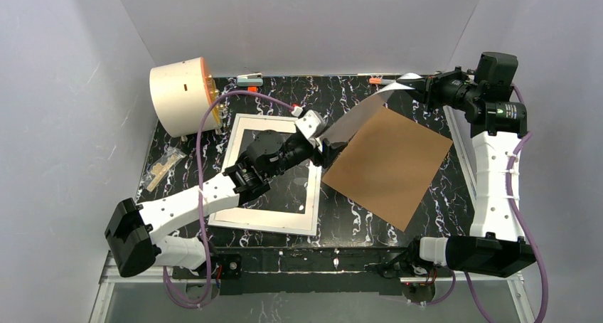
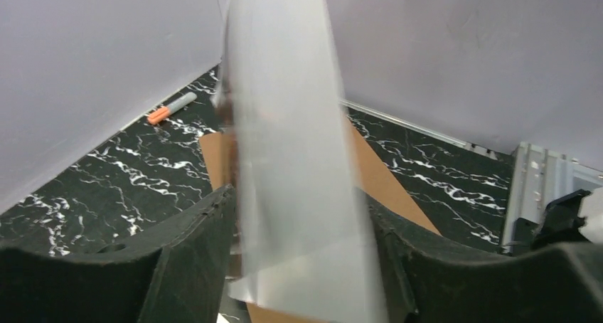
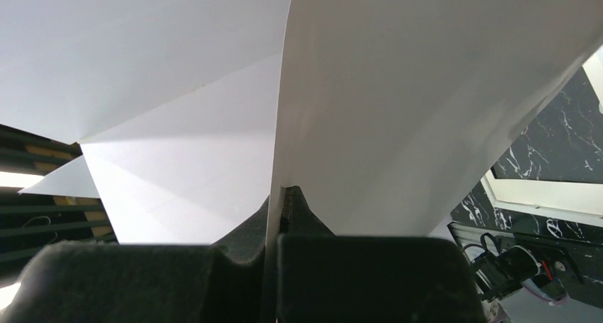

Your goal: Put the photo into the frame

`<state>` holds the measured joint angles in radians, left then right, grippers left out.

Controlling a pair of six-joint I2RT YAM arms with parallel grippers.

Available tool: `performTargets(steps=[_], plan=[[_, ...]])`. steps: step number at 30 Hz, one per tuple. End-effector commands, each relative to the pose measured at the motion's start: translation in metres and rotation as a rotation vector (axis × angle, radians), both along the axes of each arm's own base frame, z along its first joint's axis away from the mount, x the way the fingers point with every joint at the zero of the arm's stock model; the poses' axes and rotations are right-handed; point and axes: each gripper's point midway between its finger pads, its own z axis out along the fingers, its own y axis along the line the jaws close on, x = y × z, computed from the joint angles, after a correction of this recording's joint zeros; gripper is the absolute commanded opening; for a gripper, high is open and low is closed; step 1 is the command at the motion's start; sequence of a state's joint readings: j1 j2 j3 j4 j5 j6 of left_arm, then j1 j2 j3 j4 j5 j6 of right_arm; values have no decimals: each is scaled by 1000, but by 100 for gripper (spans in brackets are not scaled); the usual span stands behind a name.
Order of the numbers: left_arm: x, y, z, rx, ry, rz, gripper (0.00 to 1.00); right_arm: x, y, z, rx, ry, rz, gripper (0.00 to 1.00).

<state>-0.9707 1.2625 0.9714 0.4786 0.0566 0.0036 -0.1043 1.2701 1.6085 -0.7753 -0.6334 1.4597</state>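
The photo (image 1: 359, 115) hangs in the air above the table with its plain pale back showing, stretched between my two grippers. My right gripper (image 1: 419, 87) is shut on its far upper corner; in the right wrist view the sheet (image 3: 427, 109) runs edge-on into the closed pads (image 3: 283, 195). My left gripper (image 1: 328, 152) is at the sheet's lower end. In the left wrist view the photo (image 2: 299, 181) lies between the two fingers, which stand apart on either side of it (image 2: 299, 266). The white frame (image 1: 267, 225) lies flat under the left arm.
A brown backing board (image 1: 387, 166) lies at an angle right of the frame, under the photo. A cream cylinder (image 1: 181, 95) stands at the back left, with a small bag of parts (image 1: 162, 166) in front of it. Markers (image 1: 249, 77) lie along the back wall.
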Motion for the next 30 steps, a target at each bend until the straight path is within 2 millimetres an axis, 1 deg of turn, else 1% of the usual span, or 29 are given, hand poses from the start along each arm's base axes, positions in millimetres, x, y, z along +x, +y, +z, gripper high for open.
performTargets(steps=[1,2,4,5,8,9,10,11,12,13,15,16,19,21,22,23,24,26,28,30], plan=[[16,3,17,-73,-56,83,52,-6,1,18,39,8,-22,1],[19,2,20,-90,-57,94,47,-7,1,18,45,11,-25,1],[22,-2,27,-114,-67,97,34,-8,1,19,56,19,-34,1],[23,-4,31,-124,-73,97,29,-8,1,19,59,20,-38,1],[25,-5,38,-144,-84,101,23,-7,0,21,73,20,-49,1],[25,-4,39,-149,-87,106,20,-6,0,22,76,18,-51,1],[26,-3,39,-153,-88,113,14,-6,0,23,78,14,-53,1],[26,-2,41,-158,-91,117,9,-5,0,24,77,10,-55,4],[27,-1,42,-162,-93,122,2,-4,-1,23,74,8,-61,7],[27,0,44,-167,-94,126,0,-4,-2,23,71,6,-71,11],[26,1,49,-175,-99,127,0,0,-5,23,72,-23,-89,18],[26,1,52,-180,-103,127,0,2,-4,25,82,-44,-89,25],[28,-1,59,-172,-110,127,0,9,-4,28,90,-101,-83,53],[30,-5,61,-147,-116,119,0,15,-7,32,62,-147,-85,74],[32,-6,62,-134,-115,118,0,18,-10,35,34,-176,-94,82],[33,-7,64,-126,-111,115,0,22,-13,39,-8,-226,-100,85],[36,-7,64,-118,-101,112,0,26,-18,47,-50,-293,-111,86],[43,-6,71,-116,-84,113,0,33,-31,63,-143,-405,-163,91],[50,-2,77,-116,-65,110,0,38,-40,79,-230,-519,-196,94],[54,1,85,-126,-36,92,0,40,-45,92,-312,-611,-212,97]])
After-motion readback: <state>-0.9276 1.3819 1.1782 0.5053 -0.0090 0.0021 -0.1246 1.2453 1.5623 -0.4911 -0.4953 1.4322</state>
